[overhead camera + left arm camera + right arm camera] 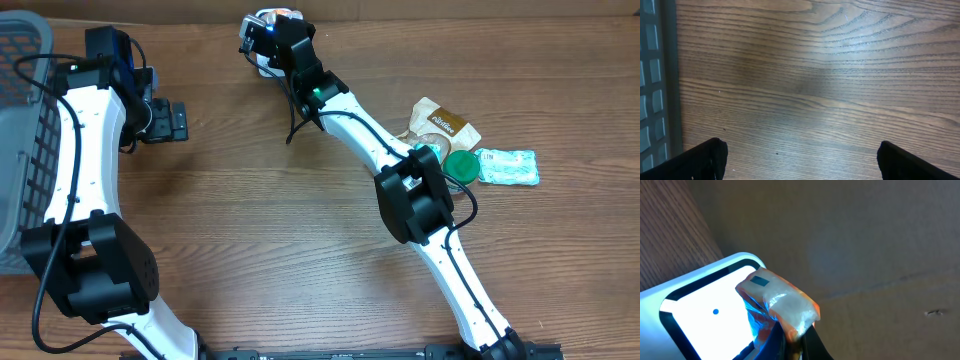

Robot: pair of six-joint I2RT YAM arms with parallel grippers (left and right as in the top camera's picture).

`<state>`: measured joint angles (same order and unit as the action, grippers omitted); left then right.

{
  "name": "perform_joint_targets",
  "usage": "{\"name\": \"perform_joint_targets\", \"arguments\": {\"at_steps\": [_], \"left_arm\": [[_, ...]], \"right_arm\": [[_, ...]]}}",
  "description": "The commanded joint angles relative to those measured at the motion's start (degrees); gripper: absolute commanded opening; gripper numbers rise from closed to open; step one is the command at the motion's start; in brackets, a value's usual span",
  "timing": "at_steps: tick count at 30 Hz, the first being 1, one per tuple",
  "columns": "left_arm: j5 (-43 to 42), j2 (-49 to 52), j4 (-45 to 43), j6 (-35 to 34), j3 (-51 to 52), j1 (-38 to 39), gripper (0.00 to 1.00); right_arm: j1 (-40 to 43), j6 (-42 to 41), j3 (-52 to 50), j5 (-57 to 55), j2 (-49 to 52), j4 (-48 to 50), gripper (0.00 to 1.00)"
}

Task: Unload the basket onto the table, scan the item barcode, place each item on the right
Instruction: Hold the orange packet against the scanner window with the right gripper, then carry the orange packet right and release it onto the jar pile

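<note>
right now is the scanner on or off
On: the scanner face glows bright white, with blue light on the wrapped item over it.

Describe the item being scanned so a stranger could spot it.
At the far edge of the table sits a white scanner with a glowing window. Over it the right claw holds a clear-wrapped packet, orange and white, unlike the brown pouch lying flat.

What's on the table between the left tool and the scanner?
Nothing; the overhead view shows only bare wooden table between the left tool and the scanner.

Right hand (262,32) with wrapped item (283,13) at the table's (300,230) far edge
</note>
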<state>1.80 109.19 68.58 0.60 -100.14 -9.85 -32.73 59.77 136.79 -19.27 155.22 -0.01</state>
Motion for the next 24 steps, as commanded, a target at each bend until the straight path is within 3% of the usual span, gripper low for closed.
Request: {"name": "perform_joint_targets", "arguments": {"at_steps": [1,8,11,12,16,24], "left_arm": [[0.1,-0.5,0.0,0.7,-1.0,-0.2,0.99],[0.1,-0.5,0.0,0.7,-1.0,-0.2,1.00],[0.1,-0.5,0.0,0.7,-1.0,-0.2,1.00],[0.1,-0.5,0.0,0.7,-1.0,-0.2,1.00],[0.1,-0.5,0.0,0.7,-1.0,-0.2,1.00],[0.1,-0.5,0.0,0.7,-1.0,-0.2,1.00]], "right_arm": [[-0.3,-6.2,0.4,0.4,-2.7,0.4,0.04],[-0.3,-28.7,0.4,3.0,-12.7,-5.1,0.04],[-0.2,-44.4,0.4,4.8,-20.7,-17.8,0.04],[0.0,-54.6,0.4,6.5,-25.0,-26.7,0.04],[1.5,-72.2,0.4,9.5,-33.1,-49.3,0.04],[7.9,-80.0,0.4,9.5,-35.8,-88.6,0.04]]}}
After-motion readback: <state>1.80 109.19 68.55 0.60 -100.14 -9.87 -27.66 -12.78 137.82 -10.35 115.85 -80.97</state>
